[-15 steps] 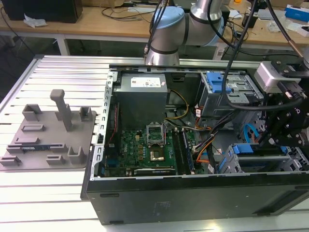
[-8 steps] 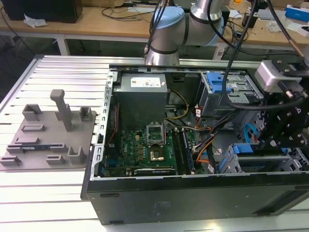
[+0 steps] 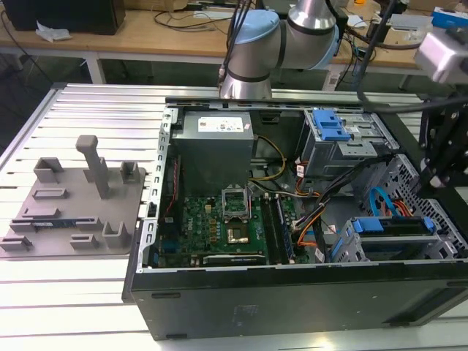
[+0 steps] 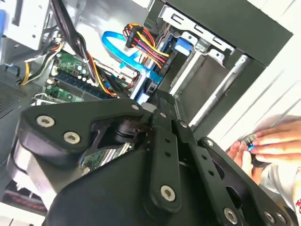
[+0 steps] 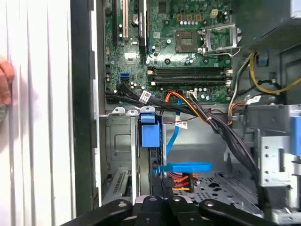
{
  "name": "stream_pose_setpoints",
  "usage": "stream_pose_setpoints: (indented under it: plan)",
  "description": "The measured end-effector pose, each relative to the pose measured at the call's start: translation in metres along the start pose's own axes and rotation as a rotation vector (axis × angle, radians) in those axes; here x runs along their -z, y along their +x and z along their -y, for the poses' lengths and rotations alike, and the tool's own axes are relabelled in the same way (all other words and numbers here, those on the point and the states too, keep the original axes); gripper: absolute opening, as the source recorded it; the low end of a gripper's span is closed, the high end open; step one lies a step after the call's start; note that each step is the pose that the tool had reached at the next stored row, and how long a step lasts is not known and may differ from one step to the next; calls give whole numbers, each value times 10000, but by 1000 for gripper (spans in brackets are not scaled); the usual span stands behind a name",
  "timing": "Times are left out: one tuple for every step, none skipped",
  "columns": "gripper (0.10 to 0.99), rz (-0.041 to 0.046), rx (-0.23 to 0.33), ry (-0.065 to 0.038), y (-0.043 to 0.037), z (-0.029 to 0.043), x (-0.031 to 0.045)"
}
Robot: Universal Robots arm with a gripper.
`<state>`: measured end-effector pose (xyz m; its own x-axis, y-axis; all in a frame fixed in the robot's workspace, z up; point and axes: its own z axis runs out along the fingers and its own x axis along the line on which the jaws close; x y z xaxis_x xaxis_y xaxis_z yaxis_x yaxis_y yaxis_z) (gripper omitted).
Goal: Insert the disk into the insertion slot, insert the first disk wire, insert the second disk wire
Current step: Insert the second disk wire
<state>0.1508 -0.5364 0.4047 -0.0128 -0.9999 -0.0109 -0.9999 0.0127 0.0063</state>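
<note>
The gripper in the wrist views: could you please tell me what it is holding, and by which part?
It cannot be told: the gripper sits by the disk's blue-framed end in the insertion slot, any contact hidden.

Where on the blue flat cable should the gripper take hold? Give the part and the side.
Probably the straight run of the blue flat cable, beside the disk's blue carrier. Come down through the case's open side: there the ribbon stands edge-on and clear of the black wire bundle, so a pinch meets its flat faces.
</note>
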Motion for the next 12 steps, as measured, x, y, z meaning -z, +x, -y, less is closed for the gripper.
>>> stream_pose_setpoints:
  plan:
    - [106, 2, 0, 0, 0, 0, -1]
    - [106, 2, 0, 0, 0, 0, -1]
    - [106, 2, 0, 0, 0, 0, -1]
    - [106, 0, 0, 0, 0, 0, 0]
    - [106, 1, 0, 0, 0, 0, 0]
    - [106, 0, 0, 0, -1, 0, 0]
    - [106, 1, 0, 0, -1, 0, 0]
    - [106, 1, 0, 0, -1, 0, -1]
    - [106, 1, 0, 0, -1, 0, -1]
    - [106, 1, 0, 0, -1, 0, 0]
    - [106, 0, 0, 0, -1, 0, 0]
    - [106, 1, 0, 1, -1, 0, 0]
